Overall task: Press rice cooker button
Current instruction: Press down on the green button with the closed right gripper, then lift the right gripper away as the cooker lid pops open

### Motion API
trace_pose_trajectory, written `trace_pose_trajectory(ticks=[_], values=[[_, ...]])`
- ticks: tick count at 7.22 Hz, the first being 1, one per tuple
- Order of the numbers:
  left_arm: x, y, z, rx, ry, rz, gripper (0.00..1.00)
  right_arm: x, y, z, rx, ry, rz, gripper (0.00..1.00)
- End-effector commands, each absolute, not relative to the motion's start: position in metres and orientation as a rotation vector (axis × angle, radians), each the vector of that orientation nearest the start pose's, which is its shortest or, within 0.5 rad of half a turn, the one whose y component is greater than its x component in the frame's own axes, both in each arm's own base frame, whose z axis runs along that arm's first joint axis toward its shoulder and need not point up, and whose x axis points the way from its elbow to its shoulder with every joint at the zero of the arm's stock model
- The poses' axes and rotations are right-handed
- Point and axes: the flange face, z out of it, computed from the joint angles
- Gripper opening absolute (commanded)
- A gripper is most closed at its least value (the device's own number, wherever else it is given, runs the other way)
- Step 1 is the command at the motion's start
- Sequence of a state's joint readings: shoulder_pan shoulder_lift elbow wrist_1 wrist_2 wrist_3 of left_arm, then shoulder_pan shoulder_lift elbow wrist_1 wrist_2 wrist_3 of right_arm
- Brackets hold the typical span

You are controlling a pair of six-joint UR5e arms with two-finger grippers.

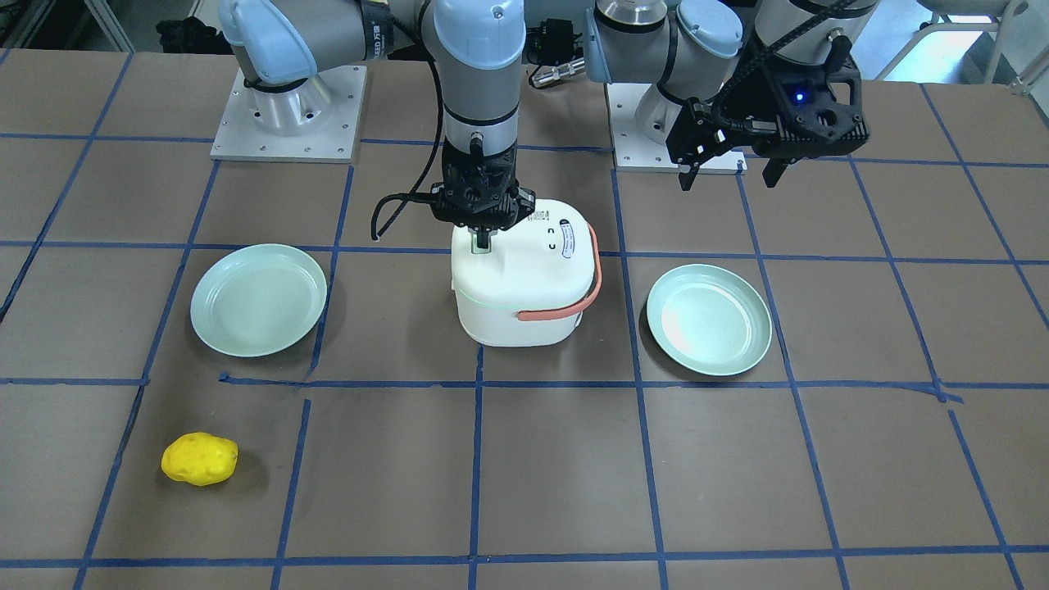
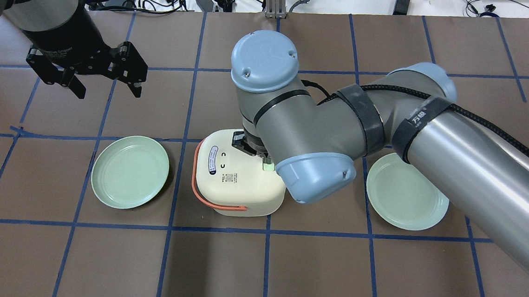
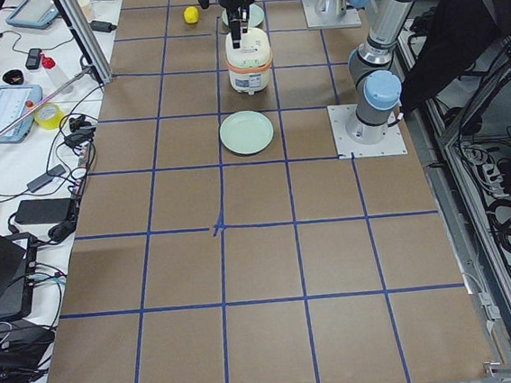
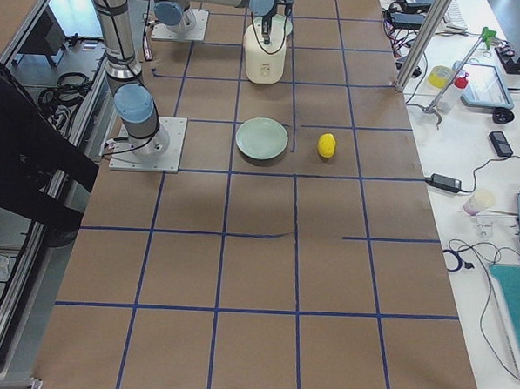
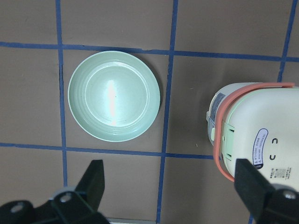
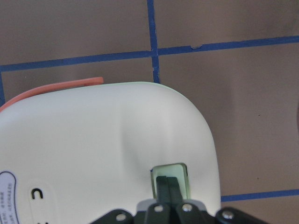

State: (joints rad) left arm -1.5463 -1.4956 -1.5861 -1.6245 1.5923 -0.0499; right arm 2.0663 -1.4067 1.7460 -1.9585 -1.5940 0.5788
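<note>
A white rice cooker (image 1: 524,279) with an orange handle (image 1: 565,310) stands mid-table, between two plates. It also shows in the overhead view (image 2: 236,179) and the left wrist view (image 5: 261,130). Its pale green button (image 6: 170,179) sits in a recess on the lid. My right gripper (image 1: 483,240) is shut, fingers together, with its tips down on the button (image 1: 482,244). In the right wrist view the shut fingertips (image 6: 167,186) rest on the button. My left gripper (image 1: 729,168) is open and empty, held above the table away from the cooker; it also shows in the overhead view (image 2: 106,84).
Two pale green plates lie either side of the cooker (image 1: 258,299) (image 1: 709,319). A yellow potato-like object (image 1: 199,459) lies near the table's operator side. The arm bases (image 1: 287,115) stand behind the cooker. Blue tape lines grid the brown table.
</note>
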Motion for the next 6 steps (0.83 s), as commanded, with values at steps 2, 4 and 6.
trace_pose_trajectory(ticks=[2, 4, 6], values=[[-0.12, -0.463, 0.511, -0.115, 3.118, -0.01, 1.0, 0.368, -0.423, 0.37, 0.141, 3.144, -0.142, 0.0], [-0.12, -0.463, 0.511, -0.117, 3.118, -0.01, 1.0, 0.362, -0.429, 0.398, 0.164, 3.143, -0.174, 0.0], [-0.12, -0.463, 0.511, -0.117, 3.118, -0.01, 1.0, 0.331, -0.454, 0.438, 0.063, 3.158, -0.172, 0.28]])
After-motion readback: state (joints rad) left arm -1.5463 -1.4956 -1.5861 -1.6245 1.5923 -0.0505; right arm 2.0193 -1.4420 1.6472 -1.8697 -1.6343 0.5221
